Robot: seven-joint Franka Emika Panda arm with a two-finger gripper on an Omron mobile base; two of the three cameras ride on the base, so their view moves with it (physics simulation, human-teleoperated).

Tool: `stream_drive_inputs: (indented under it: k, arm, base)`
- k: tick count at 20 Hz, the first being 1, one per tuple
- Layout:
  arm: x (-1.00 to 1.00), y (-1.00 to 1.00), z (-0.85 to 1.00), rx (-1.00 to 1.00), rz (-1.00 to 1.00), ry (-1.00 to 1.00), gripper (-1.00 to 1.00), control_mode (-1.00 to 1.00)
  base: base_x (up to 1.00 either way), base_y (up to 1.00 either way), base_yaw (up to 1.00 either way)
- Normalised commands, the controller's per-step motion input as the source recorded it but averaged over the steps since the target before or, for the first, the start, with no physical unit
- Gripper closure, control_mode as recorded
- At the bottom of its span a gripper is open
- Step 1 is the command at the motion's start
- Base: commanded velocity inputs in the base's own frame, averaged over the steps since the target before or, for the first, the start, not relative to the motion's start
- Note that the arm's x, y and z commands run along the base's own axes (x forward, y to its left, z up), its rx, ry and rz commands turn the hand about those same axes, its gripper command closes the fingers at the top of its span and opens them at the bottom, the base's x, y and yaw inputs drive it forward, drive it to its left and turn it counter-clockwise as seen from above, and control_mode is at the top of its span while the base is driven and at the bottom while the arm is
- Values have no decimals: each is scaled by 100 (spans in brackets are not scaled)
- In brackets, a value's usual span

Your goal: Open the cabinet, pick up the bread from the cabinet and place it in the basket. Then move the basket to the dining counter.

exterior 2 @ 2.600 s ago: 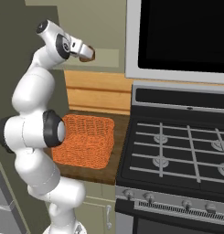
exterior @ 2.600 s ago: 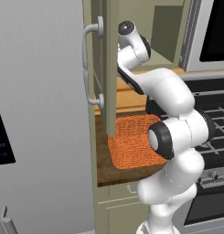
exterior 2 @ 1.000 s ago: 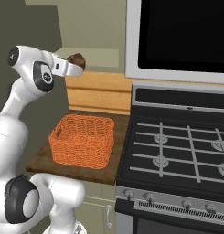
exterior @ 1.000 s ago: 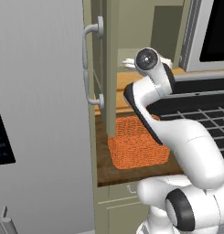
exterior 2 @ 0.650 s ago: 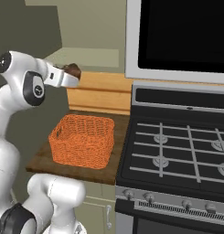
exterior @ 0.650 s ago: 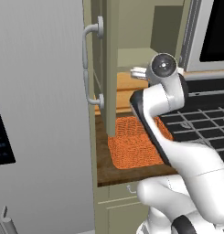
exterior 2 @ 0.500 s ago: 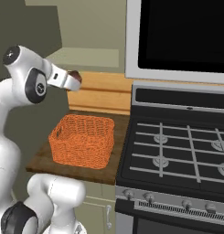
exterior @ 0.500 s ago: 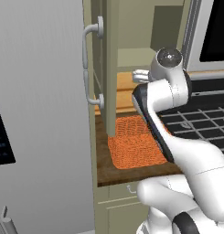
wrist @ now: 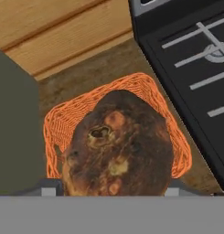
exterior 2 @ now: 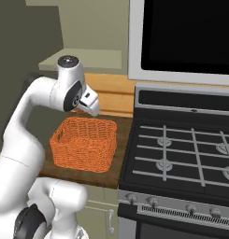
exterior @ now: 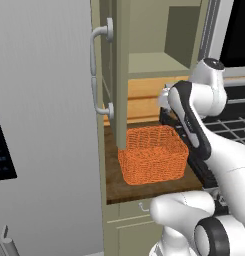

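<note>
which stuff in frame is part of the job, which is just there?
Job:
- bread, held in the pincer above the basket
- basket, on the wooden counter
- cabinet, door open

Just there:
- stove
- black oven window
- grey fridge

- Even, soft rendered light throughout; no glare.
- The cabinet (exterior: 119,75) interior stays dim, and the upper-left corner of the right base view is shadowed.
- The bread (wrist: 118,146) looks coarse and slightly blurred close up.
</note>
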Motion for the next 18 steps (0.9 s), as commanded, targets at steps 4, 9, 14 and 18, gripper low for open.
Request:
stream_drive_inputs:
  k: [4, 9, 14, 18]
  arm:
    - [38, 0, -89, 11, 0, 21, 100, -100]
    - [24, 0, -69, 0, 1, 25, 100, -100]
    - [29, 1, -49, 0, 0, 27, 100, -100]
    - [23, 21, -52, 0, 2, 25, 100, -100]
  base:
    - [0, 0, 0]
    - [0, 0, 0]
    - [0, 0, 0]
    - [0, 0, 0]
